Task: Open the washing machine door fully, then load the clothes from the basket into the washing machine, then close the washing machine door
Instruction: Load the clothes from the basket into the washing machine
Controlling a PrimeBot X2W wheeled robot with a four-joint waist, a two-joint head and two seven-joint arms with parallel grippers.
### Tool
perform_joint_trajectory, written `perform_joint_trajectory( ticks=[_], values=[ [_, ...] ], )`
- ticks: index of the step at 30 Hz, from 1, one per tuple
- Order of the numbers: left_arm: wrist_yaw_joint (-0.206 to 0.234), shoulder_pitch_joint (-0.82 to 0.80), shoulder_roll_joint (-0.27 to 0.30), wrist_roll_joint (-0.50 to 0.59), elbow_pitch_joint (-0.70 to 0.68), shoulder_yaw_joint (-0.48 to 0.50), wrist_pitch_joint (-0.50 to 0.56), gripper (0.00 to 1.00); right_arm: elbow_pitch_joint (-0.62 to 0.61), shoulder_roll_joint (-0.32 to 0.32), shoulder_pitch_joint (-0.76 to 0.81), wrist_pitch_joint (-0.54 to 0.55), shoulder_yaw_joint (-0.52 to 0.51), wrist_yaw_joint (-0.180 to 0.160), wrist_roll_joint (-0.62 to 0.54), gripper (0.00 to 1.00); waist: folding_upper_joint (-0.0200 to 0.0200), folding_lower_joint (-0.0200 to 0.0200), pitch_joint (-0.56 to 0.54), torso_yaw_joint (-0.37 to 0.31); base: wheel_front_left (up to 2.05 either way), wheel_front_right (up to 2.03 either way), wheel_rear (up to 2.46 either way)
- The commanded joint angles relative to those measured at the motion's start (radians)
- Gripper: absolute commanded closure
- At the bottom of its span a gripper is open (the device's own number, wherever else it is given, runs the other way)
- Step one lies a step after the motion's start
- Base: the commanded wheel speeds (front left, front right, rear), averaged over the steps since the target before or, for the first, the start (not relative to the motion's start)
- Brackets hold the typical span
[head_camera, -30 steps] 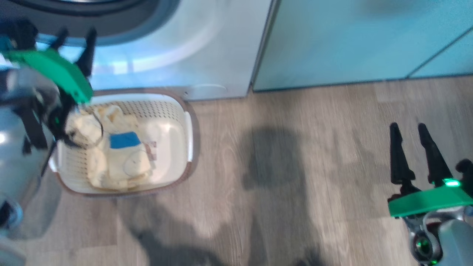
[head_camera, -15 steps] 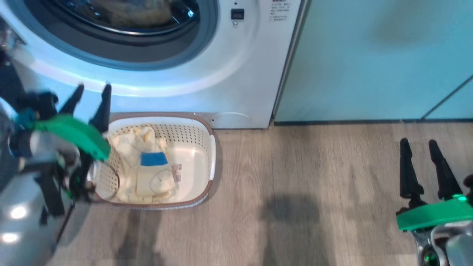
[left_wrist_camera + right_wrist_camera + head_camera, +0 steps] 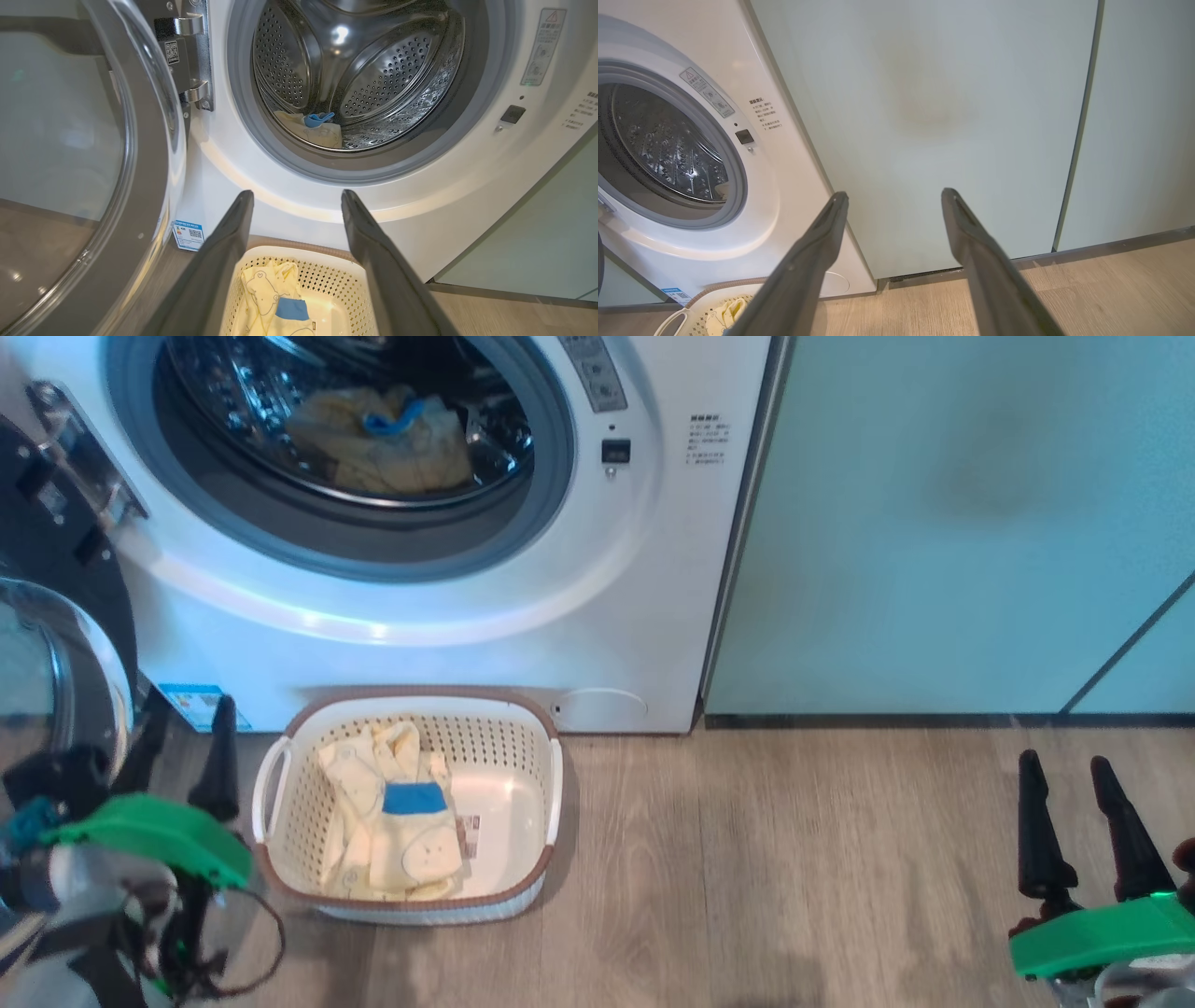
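The washing machine (image 3: 653, 616) stands with its door (image 3: 42, 555) swung wide to the left, its glass bowl (image 3: 60, 154) close by my left wrist camera. A pale yellow garment with a blue piece (image 3: 383, 439) lies in the steel drum (image 3: 373, 79). More yellow bear-print clothes with a blue patch (image 3: 392, 812) lie in the cream basket (image 3: 411, 694) on the floor before the machine. My left gripper (image 3: 191, 709) is open and empty, just left of the basket, pointing at the machine (image 3: 296, 193). Far right, my right gripper (image 3: 1064, 765) is open and empty.
Pale green cabinet doors (image 3: 934, 523) stand right of the machine, and my right gripper (image 3: 894, 193) points at them. Wood-look floor (image 3: 794, 877) stretches between the basket and the right arm. The open door hems in the left arm's left side.
The head camera has tilted up, bringing the drum into view. Relative to the basket, my left gripper has drawn back and left from beyond its far-left corner. Right gripper is moving slowly.
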Motion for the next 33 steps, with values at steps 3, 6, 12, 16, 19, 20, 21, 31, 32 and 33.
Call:
perform_joint_trajectory(
  ticks=[3, 6, 12, 16, 19, 20, 21, 31, 32, 33],
  values=[
    [-0.022, 0.011, 0.005, 0.033, -0.045, 0.082, -0.009, 0.00, -0.034, -0.021, 0.000, -0.010, 0.023, 0.004, -0.008, 0.00, -0.0001, 0.0001, -0.033, 0.000, 0.00, 0.00, 0.00],
    [-0.040, 0.049, -0.014, 0.052, -0.056, 0.111, -0.009, 0.00, -0.037, -0.021, 0.017, -0.010, 0.024, 0.004, -0.008, 0.00, -0.0001, 0.0001, -0.055, -0.001, 0.00, 0.00, 0.00],
    [-0.059, 0.103, -0.044, 0.090, -0.080, 0.160, -0.009, 0.00, -0.042, -0.022, 0.042, -0.010, 0.019, 0.004, -0.008, 0.00, -0.0001, 0.0001, -0.079, -0.002, 0.00, 0.00, 0.00],
    [-0.064, 0.114, -0.056, 0.107, -0.087, 0.178, -0.009, 0.00, -0.044, -0.021, 0.046, -0.010, 0.019, 0.004, -0.010, 0.00, -0.0001, 0.0001, -0.083, -0.001, 0.00, 0.00, 0.00],
    [-0.070, 0.118, -0.065, 0.120, -0.092, 0.193, -0.009, 0.00, -0.045, -0.020, 0.046, -0.010, 0.019, 0.004, -0.011, 0.00, -0.0001, 0.0001, -0.082, 0.001, 0.00, 0.00, 0.00],
    [-0.071, 0.118, -0.066, 0.126, -0.094, 0.197, -0.009, 0.00, -0.045, -0.020, 0.045, -0.010, 0.019, 0.004, -0.010, 0.00, -0.0001, 0.0001, -0.082, 0.001, 0.00, 0.00, 0.00],
    [-0.073, 0.119, -0.067, 0.133, -0.096, 0.200, -0.009, 0.00, -0.046, -0.020, 0.044, -0.010, 0.019, 0.004, -0.010, 0.00, -0.0001, 0.0001, -0.081, 0.002, 0.00, 0.00, 0.00],
    [-0.086, 0.120, -0.073, 0.172, -0.094, 0.201, -0.009, 0.00, -0.049, -0.023, 0.037, -0.010, 0.025, 0.004, -0.027, 0.00, -0.0001, 0.0001, -0.073, 0.006, 0.00, 0.00, 0.00],
    [-0.087, 0.119, -0.075, 0.174, -0.094, 0.201, -0.009, 0.00, -0.049, -0.023, 0.035, -0.010, 0.025, 0.004, -0.028, 0.00, -0.0001, 0.0001, -0.072, 0.007, 0.00, 0.00, 0.00],
    [-0.087, 0.118, -0.076, 0.176, -0.094, 0.200, -0.009, 0.00, -0.050, -0.023, 0.034, -0.010, 0.025, 0.004, -0.029, 0.00, -0.0001, 0.0001, -0.071, 0.007, 0.00, 0.00, 0.00]
  ],
)
